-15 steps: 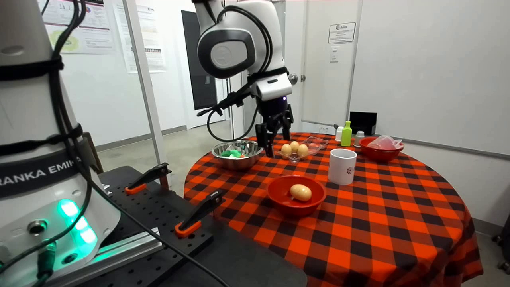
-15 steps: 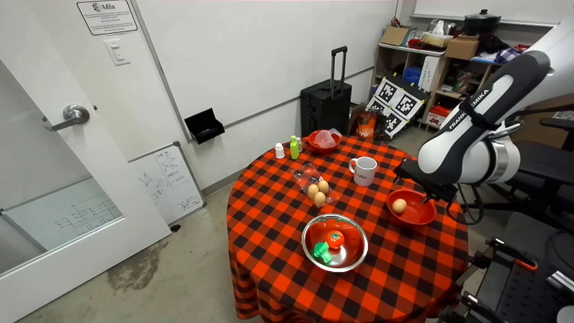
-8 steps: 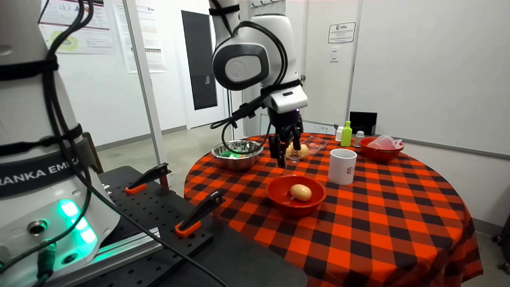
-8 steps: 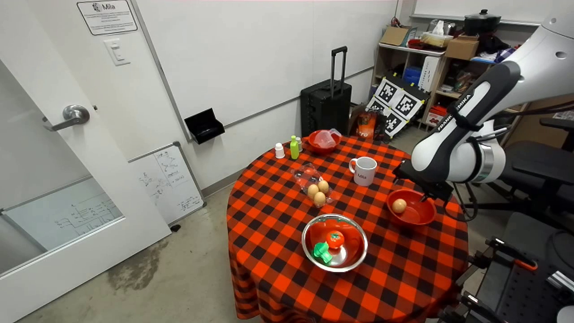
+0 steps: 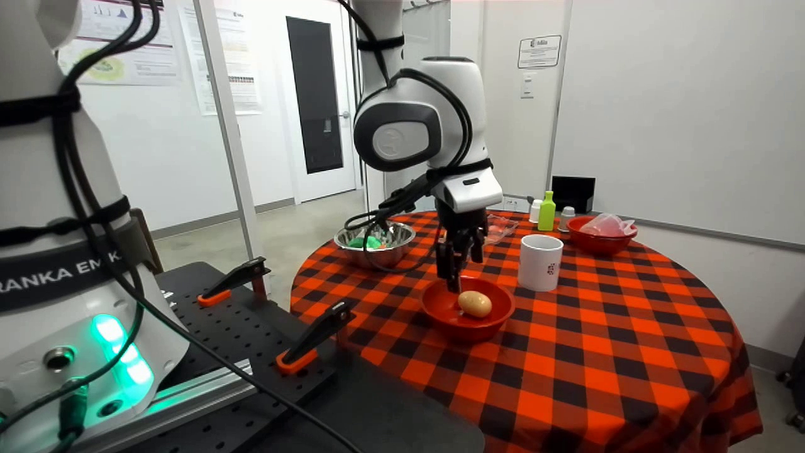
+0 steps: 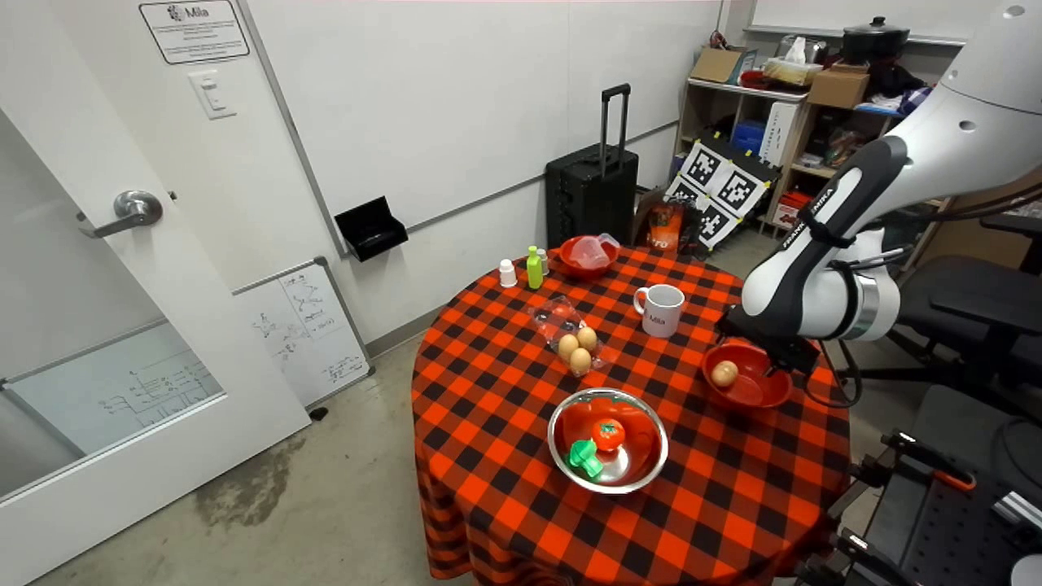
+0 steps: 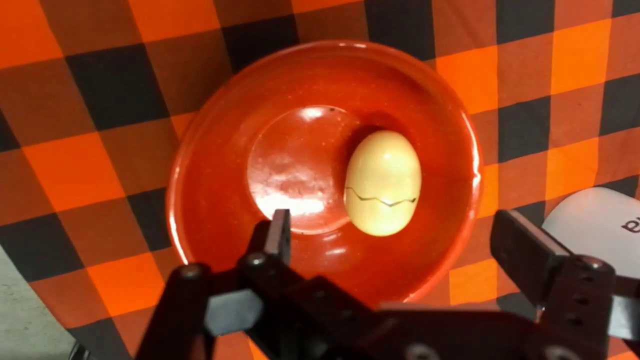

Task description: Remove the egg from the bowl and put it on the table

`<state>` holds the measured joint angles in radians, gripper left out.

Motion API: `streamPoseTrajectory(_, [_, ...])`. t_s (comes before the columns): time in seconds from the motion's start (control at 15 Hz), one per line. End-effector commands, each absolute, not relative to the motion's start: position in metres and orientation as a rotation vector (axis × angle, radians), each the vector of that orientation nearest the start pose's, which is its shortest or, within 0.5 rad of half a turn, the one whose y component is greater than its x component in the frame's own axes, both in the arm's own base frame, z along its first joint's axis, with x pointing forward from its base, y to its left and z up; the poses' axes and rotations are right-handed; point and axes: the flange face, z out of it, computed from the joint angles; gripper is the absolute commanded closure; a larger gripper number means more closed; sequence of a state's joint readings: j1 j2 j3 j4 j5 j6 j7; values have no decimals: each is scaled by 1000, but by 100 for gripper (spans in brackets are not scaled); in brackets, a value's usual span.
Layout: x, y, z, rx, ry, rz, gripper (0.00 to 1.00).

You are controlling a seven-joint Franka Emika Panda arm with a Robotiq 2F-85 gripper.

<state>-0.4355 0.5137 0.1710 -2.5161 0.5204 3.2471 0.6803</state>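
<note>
A tan egg with a jagged crack line (image 7: 383,182) lies in a red bowl (image 7: 215,175), against one side of its floor. The egg (image 5: 475,304) and the bowl (image 5: 463,332) show in an exterior view; the egg (image 6: 724,373) and bowl (image 6: 753,400) also show in an exterior view. The bowl stands on a table with a red-black checked cloth (image 5: 597,327). My gripper (image 7: 392,220) is open and empty above the bowl. In the wrist view one finger is over the bowl's inside, the other beyond its rim on the mug side. The fingers appear apart from the egg.
A white mug (image 5: 541,263) stands close to the bowl. A steel bowl (image 6: 608,487) holds a toy tomato and a green piece. Three eggs (image 6: 579,350) sit in a clear carton. A green bottle (image 6: 534,268), shakers and another red bowl (image 6: 588,264) stand farther off.
My gripper has moved down and across to the red bowl, its fingers now low over it. It stays open. The egg and the bowl have not moved.
</note>
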Motion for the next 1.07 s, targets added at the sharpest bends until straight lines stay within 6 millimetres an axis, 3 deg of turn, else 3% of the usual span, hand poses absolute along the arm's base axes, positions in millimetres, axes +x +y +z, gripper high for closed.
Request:
streamPoseTrajectory(0.0, [424, -160, 90, -2211, 2034, -289, 0])
streamPoseTrajectory(1.0, [432, -176, 57, -2243, 2029, -279, 0])
